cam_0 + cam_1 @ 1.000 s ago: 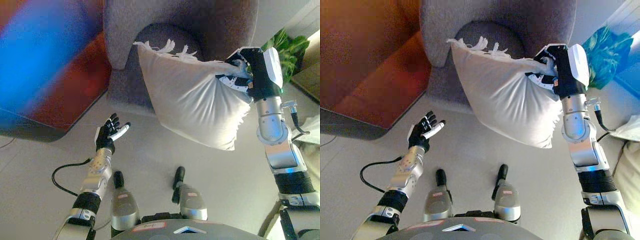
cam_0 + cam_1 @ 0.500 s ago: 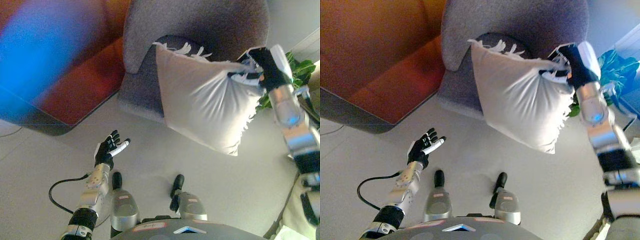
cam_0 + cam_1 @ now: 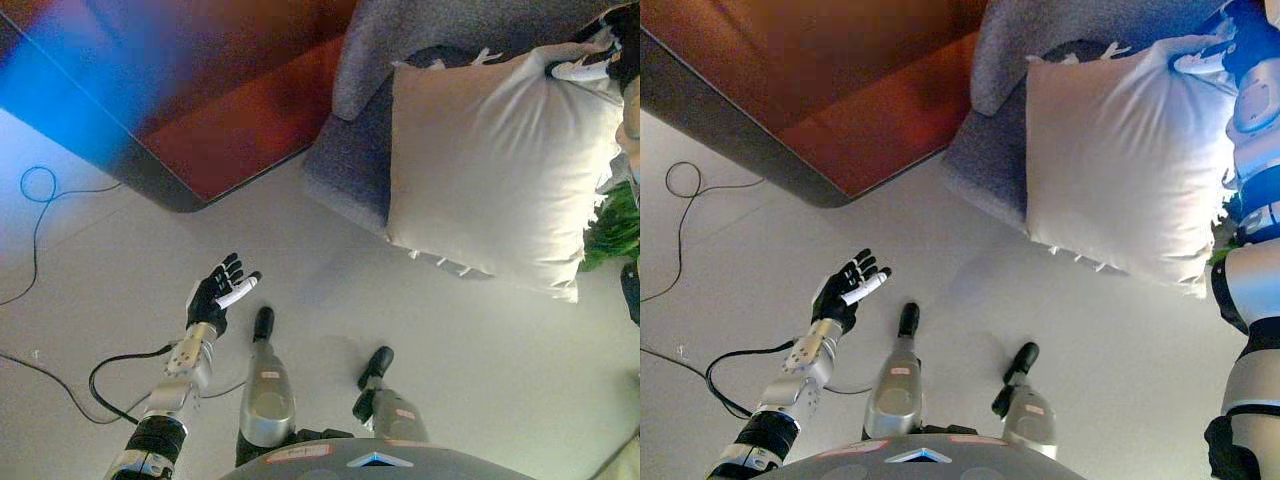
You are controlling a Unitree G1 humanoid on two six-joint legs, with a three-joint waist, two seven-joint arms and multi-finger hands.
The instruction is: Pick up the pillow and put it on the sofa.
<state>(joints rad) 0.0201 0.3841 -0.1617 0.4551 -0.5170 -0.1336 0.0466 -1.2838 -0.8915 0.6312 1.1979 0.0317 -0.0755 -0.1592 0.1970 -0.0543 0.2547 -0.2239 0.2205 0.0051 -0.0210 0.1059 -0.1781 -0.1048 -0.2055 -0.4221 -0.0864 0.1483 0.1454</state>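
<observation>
A white pillow [image 3: 500, 170] with fringed edges hangs in the air in front of the grey sofa [image 3: 370, 110]. My right hand [image 3: 600, 50], at the top right edge, is shut on the pillow's upper right corner and holds it up; the hand also shows in the right eye view [image 3: 1230, 40]. The pillow's lower part hangs over the sofa's seat and the floor. My left hand [image 3: 218, 288] is open and empty, palm up, low at the left over the floor.
A red-brown table [image 3: 230, 110] with a dark edge stands left of the sofa. A green plant [image 3: 615, 225] shows at the right edge behind the pillow. A thin black cable [image 3: 40, 185] loops on the pale floor at the left.
The whole view has shifted, so the camera has moved. My right hand has carried the pillow at about the same height, toward the sofa. My left hand stays open and idle.
</observation>
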